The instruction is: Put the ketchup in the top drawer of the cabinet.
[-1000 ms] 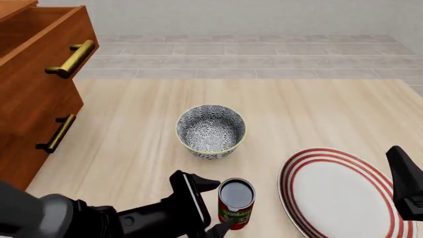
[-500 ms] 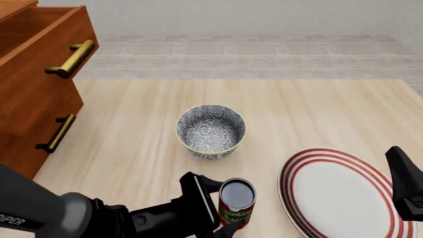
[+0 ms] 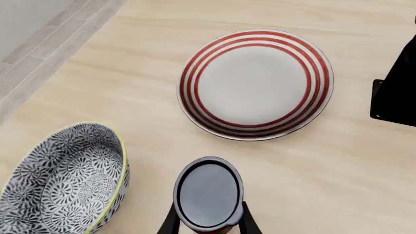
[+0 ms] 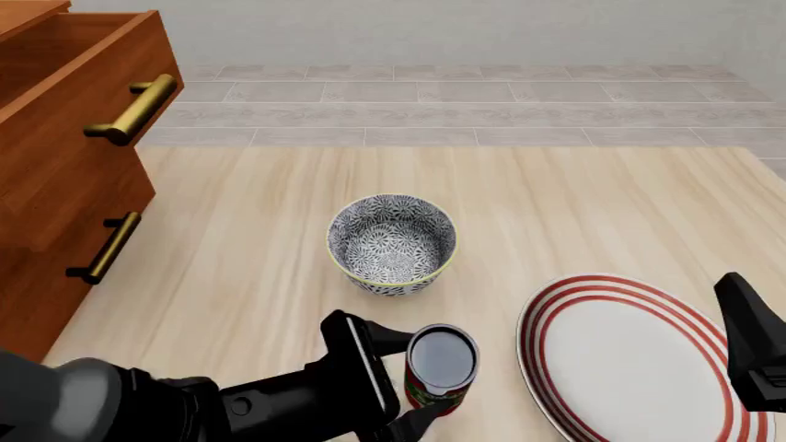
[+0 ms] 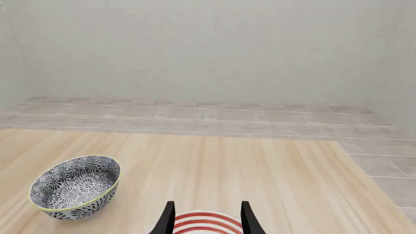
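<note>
My left gripper [image 4: 399,382] has its fingers pinching the ketchup [image 4: 440,368], one dark fingertip [image 4: 390,342] against the can's far side and the other showing at its near side by the lower edge of the front view; in the left wrist view the two tips [image 3: 170,223] sit tight on either side of the can [image 3: 208,194] at the bottom centre. The can stands upright near the bottom centre of the front view, its dark shiny lid facing up, and I cannot tell whether it is touching the table [image 4: 577,212] or just off it. Just above it in that frame is the bowl [image 4: 392,243], patterned grey with a yellow-green rim, and I see nothing inside it. To the can's right, at the lower right, lies the plate [image 4: 627,354] with red rings, its white centre bare. My right gripper [image 5: 205,219] hangs over the plate's near edge with its fingers spread apart, holding nothing; in the front view only a dark part of it shows at the right edge. At the upper left stands the cabinet [image 4: 50,230], with the top drawer [image 4: 86,69] pulled out and its brass handle [image 4: 132,109] towards the table; I cannot see its inside.
</note>
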Robot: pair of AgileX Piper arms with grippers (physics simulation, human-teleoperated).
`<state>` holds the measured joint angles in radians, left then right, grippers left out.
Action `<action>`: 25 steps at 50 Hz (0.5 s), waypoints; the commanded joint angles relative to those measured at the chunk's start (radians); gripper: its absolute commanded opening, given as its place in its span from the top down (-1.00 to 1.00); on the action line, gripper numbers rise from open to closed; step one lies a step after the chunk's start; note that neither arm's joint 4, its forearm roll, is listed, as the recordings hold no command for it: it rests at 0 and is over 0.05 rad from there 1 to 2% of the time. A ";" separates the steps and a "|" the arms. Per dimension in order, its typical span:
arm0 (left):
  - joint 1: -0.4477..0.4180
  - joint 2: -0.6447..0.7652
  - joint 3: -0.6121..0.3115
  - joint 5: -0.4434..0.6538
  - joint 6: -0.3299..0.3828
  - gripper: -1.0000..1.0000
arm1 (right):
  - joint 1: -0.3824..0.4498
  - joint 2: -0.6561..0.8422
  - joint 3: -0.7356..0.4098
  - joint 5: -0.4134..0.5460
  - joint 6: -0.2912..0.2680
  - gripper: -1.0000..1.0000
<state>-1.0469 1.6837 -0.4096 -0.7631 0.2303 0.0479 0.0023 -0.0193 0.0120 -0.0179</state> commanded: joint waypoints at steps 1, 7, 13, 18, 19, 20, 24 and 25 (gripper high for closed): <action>0.034 -0.162 0.068 0.032 0.059 1.00 | 0.001 0.000 0.001 -0.001 -0.004 -1.00; 0.086 -0.176 0.086 0.091 0.114 1.00 | 0.000 -0.001 -0.002 0.003 -0.005 -1.00; 0.103 -0.288 0.096 0.193 0.042 1.00 | 0.001 0.001 -0.010 0.004 -0.007 -1.00; 0.119 -0.416 0.111 0.272 0.030 1.00 | 0.003 -0.001 -0.003 0.002 -0.010 -1.00; 0.125 -0.454 0.112 0.301 0.027 1.00 | 0.003 -0.001 0.002 -0.004 -0.009 -1.00; 0.129 -0.488 0.116 0.320 0.030 1.00 | 0.003 -0.001 0.002 -0.005 -0.009 -1.00; 0.137 -0.579 0.115 0.392 0.011 1.00 | 0.002 0.002 -0.010 0.004 -0.008 -1.00; 0.135 -0.586 0.116 0.400 0.012 1.00 | 0.002 0.002 -0.008 0.002 -0.009 -1.00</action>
<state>-0.9412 1.2963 -0.3117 -0.5037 0.2416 0.0499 0.0032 -0.0244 0.0132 -0.0256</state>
